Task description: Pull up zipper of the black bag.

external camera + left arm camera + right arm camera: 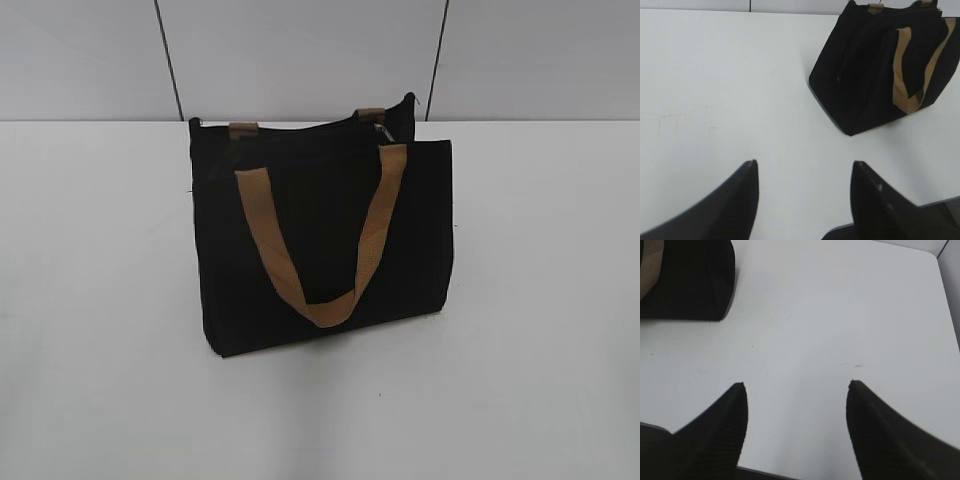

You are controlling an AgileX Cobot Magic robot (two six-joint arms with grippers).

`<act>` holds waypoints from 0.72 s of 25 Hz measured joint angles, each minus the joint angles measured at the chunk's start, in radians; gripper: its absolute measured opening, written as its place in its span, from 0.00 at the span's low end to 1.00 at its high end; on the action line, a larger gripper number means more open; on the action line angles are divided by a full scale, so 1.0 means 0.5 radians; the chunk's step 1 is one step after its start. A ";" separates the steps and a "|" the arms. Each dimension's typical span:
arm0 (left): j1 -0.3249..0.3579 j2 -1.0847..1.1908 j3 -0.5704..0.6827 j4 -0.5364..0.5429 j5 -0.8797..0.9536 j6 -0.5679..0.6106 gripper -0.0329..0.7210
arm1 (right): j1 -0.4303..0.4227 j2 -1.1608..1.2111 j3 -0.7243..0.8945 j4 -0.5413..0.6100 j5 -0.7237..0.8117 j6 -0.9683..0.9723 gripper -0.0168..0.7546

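Note:
The black bag [320,240] stands upright on the white table, its tan strap handle [320,240] hanging down its front. The zipper runs along its top edge; a small silvery bit [382,119] shows near the top right, too small to make out. In the left wrist view the bag [875,75] is far ahead at the upper right. In the right wrist view only a bag corner [690,280] shows at the upper left. My left gripper [804,165] and right gripper [796,385] are both open and empty over bare table, well away from the bag. Neither gripper shows in the exterior view.
The white table [100,300] stretches around the bag, with a grey panelled wall [300,50] behind it. The table's far right edge [945,280] shows in the right wrist view.

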State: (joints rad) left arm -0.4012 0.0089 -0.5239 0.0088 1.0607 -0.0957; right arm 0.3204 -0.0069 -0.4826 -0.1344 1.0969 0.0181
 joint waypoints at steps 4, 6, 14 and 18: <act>0.000 0.000 0.000 0.000 0.000 0.000 0.58 | 0.000 0.000 0.000 0.000 0.000 0.006 0.65; 0.000 0.000 0.000 0.000 0.000 0.000 0.57 | 0.000 0.000 0.000 0.000 0.000 0.007 0.65; 0.000 0.000 0.000 0.002 0.000 0.000 0.52 | 0.000 0.000 0.000 0.000 0.000 0.014 0.65; 0.018 0.000 0.002 0.002 0.000 0.000 0.47 | 0.000 0.000 0.000 0.000 0.000 0.014 0.65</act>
State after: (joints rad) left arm -0.3924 0.0089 -0.5231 0.0096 1.0607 -0.0957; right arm 0.3204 -0.0069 -0.4826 -0.1344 1.0969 0.0248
